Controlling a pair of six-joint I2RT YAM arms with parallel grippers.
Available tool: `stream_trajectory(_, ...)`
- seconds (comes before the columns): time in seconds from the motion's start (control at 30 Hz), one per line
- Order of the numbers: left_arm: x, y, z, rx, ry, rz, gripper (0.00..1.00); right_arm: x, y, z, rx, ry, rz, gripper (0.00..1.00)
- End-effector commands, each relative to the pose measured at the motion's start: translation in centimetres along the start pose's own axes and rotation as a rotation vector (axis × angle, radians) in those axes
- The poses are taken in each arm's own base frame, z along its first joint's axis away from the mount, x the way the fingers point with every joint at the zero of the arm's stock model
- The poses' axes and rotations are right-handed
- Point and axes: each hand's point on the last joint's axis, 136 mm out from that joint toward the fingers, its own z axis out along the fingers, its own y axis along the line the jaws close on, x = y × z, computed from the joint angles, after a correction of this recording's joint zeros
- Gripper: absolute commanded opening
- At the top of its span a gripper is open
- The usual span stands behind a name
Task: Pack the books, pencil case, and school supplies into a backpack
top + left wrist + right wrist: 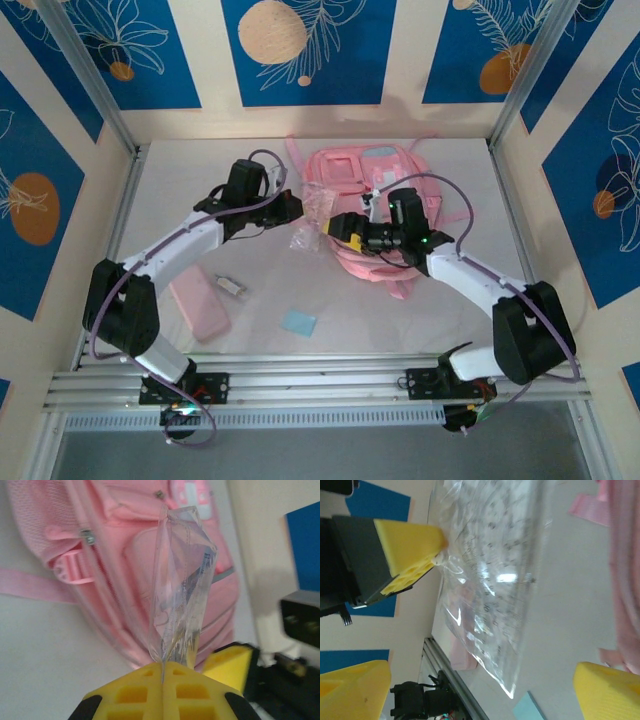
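White tabletop (pixel 420 320) and blue-patterned walls frame the work. The clear plastic bag (pixel 182 590) is pinched by one edge in the left gripper (pixel 162 677), whose jaws are clamped tight, just beside the backpack (pixel 370 190). The right gripper (pixel 343 228) faces the bag, wide and empty. Packing looks far from done: the pencil case (pixel 200 305), blue pad (pixel 298 322) and small clip (pixel 230 285) lie on the table.

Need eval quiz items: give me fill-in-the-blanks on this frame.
The left gripper is ____ on the clear plastic bag.
The right gripper is ____.
The pencil case and the backpack are both ____ in colour.
Missing words: shut; open; pink.
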Motion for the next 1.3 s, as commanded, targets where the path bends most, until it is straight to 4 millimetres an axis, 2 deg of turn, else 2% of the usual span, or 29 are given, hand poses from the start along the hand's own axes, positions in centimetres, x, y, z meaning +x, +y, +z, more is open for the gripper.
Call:
stream_trajectory(0.0, -1.4, -3.3, -0.7, 0.185, -0.042, -0.067, 0.00, -0.1, 1.7, 0.9, -0.101, 0.011, -0.064, 0.93)
stream_trajectory(0.1, -1.1, -3.5, -0.3, 0.214, -0.037, -0.094, 0.00, -0.4, 1.7, 1.3, -0.110, 0.004, -0.073, 0.89)
stream_trajectory(0.17, -1.0, -3.4, -0.3, 0.217, -0.032, -0.099, 0.00, -0.5, 1.7, 1.4, -0.114, 0.002, -0.076, 0.81)
stream_trajectory(0.2, -0.8, -3.3, -0.2, 0.216, -0.030, -0.098, 0.00, -0.5, 1.7, 1.4, -0.119, 0.002, -0.077, 0.71)
stream_trajectory(0.23, -0.8, -3.2, -0.2, 0.213, -0.031, -0.098, 0.00, -0.5, 1.8, 1.4, -0.121, 0.001, -0.077, 0.57)
stream_trajectory(0.37, -0.5, -2.7, 0.0, 0.192, -0.026, -0.094, 0.00, -0.8, 1.8, 1.2, -0.115, -0.007, -0.073, 0.21)
stream_trajectory(0.4, -0.5, -2.6, 0.1, 0.184, -0.027, -0.089, 0.00, -0.8, 1.8, 1.1, -0.113, -0.010, -0.072, 0.07)
stream_trajectory(0.43, -0.5, -2.4, 0.2, 0.175, -0.026, -0.086, 0.00, -0.8, 1.7, 1.0, -0.105, -0.015, -0.068, 0.00)
stream_trajectory(0.47, -0.4, -2.4, 0.2, 0.166, -0.023, -0.080, 0.06, -0.8, 1.6, 0.8, -0.099, -0.021, -0.066, 0.00)
stream_trajectory(0.5, -0.3, -2.2, 0.4, 0.151, -0.023, -0.071, 0.20, -0.9, 1.4, 0.6, -0.092, -0.027, -0.064, 0.00)
stream_trajectory(0.53, -0.3, -2.0, 0.4, 0.134, -0.022, -0.061, 0.40, -0.9, 1.2, 0.3, -0.084, -0.031, -0.061, 0.00)
stream_trajectory(0.6, -0.3, -2.1, 0.4, 0.110, -0.028, -0.026, 0.62, -1.1, 0.6, -0.4, -0.052, -0.045, -0.047, 0.00)
stream_trajectory(0.63, -0.3, -2.1, 0.5, 0.094, -0.032, -0.001, 0.68, -1.4, -0.1, -0.9, -0.019, -0.060, -0.031, 0.00)
stream_trajectory(0.7, -0.2, -2.3, 0.7, 0.061, -0.035, 0.057, 0.69, -1.9, -1.5, -2.2, 0.048, -0.094, 0.000, 0.00)
stream_trajectory(0.87, 0.6, -3.3, 2.1, -0.054, -0.025, 0.275, 0.68, -3.7, -5.3, -7.5, 0.204, -0.241, 0.105, 0.00)
stream_trajectory(1.1, 3.6, -5.6, 6.5, -0.130, 0.086, 0.639, 0.66, -4.3, -9.8, -15.6, 0.394, -0.445, 0.276, 0.00)
stream_trajectory(1.27, 5.5, -6.4, 10.1, -0.154, 0.181, 0.851, 0.66, -3.9, -11.4, -18.8, 0.379, -0.525, 0.368, 0.00)
